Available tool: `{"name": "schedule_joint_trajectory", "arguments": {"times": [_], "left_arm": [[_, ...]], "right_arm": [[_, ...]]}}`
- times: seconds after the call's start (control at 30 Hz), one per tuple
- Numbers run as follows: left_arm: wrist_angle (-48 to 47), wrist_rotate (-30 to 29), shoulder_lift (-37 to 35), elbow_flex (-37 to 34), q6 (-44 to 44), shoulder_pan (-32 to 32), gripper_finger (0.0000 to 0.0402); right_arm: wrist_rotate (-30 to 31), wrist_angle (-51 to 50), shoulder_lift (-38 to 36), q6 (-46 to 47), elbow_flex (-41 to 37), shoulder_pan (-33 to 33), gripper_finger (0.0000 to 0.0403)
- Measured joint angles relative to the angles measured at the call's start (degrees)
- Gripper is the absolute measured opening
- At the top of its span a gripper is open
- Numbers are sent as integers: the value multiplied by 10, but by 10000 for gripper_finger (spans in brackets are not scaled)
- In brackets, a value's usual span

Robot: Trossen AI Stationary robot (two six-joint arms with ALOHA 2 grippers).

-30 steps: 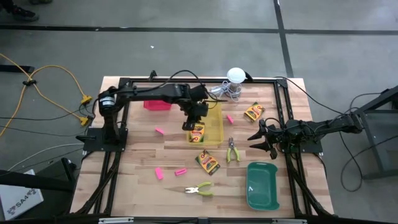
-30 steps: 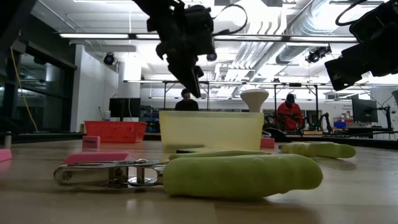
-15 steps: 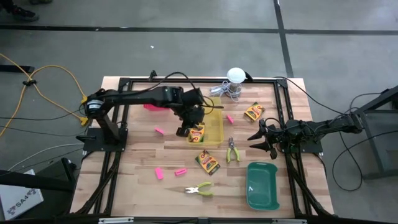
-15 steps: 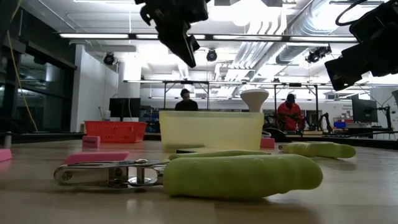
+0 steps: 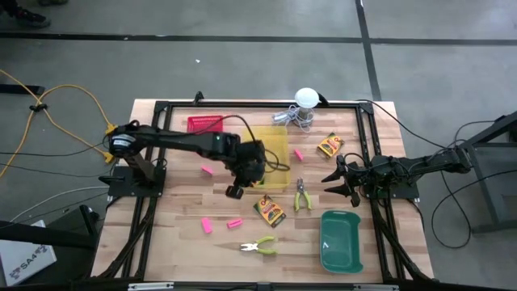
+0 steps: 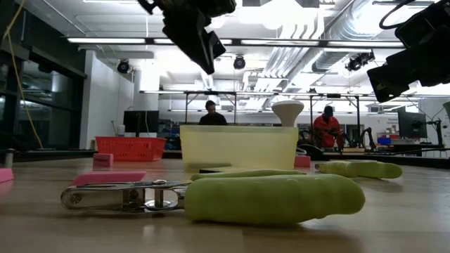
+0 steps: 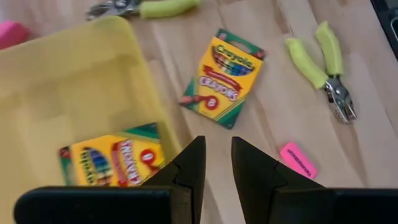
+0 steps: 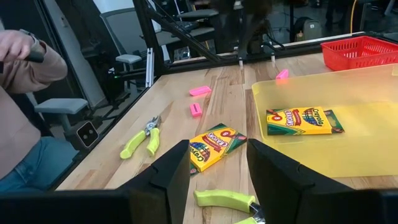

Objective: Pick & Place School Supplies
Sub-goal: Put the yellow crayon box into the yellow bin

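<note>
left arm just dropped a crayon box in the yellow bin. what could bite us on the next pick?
1. The left gripper hangs beside the yellow bin; its wall could get clipped on the way to the crayon box on the table.
2. That box lies close to the green-handled pliers; a wide approach may nudge them.
3. The right gripper waits open near those pliers, so both arms could crowd that spot.

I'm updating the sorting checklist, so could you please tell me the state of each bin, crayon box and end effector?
Yellow bin: holds one crayon box.
Binned crayon box: lying flat, closed.
Middle crayon box: flat on the table, outside the bins.
Far crayon box: flat on the table, outside the bins.
Green bin: empty.
Left end effector: slightly open, empty.
Right end effector: open, empty.
</note>
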Motion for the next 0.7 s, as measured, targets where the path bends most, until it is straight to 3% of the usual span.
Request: {"name": "schedule_joint_trajectory", "arguments": {"times": [0.33,0.7], "left_arm": [[154,49,0,-103,1,-35,75],[310,41,0,-198,24,-42,75]], "right_arm": [[0,0,0,0,0,0,149],[0,0,0,0,0,0,149]]}}
